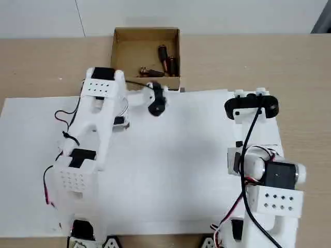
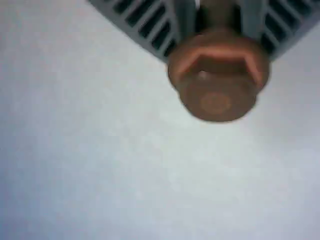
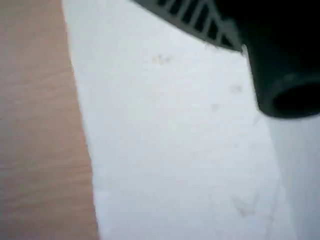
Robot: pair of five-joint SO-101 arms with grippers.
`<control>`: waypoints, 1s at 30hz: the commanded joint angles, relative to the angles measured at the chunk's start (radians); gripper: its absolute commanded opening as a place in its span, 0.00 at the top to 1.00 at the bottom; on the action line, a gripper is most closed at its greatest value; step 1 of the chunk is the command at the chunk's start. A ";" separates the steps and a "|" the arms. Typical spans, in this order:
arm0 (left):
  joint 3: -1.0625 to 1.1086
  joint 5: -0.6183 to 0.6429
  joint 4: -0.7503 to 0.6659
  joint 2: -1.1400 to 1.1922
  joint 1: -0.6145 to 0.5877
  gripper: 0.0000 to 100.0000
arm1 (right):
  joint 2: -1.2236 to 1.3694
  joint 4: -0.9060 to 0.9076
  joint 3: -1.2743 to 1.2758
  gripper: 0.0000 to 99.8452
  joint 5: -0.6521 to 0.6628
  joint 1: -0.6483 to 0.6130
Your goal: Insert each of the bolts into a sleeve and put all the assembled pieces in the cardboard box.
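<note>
White printed arms [image 1: 95, 124] with black motors [image 1: 282, 175], red-black cables [image 1: 249, 147], ribbed grey left hand [image 2: 217, 15].

Bright, even light; shadows faint and soft-edged.

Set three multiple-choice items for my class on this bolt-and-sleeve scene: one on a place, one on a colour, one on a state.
1. Where does the cardboard box stand? A on the wooden table, at the white sheet's far edge; B on the floor; C on an arm's base.
2. What colour is the sleeve in the right wrist view? A white; B red; C black.
3. The left pincer is: A open, empty; B shut on a bolt; C shut on a sleeve.
Key: A, wood lies beside the cardboard box; C, the sleeve shows black; B, ribbed fingers flank the copper bolt.
</note>
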 commanded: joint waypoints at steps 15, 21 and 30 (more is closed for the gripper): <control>-0.289 0.453 0.031 -0.216 0.178 1.00 | -0.016 0.145 -0.242 1.00 0.009 -0.007; -0.268 0.637 0.029 -0.310 0.195 1.00 | -0.016 0.176 -0.318 1.00 0.002 -0.007; -0.243 0.884 0.031 -0.480 0.195 1.00 | -0.165 0.177 -0.388 1.00 0.000 -0.007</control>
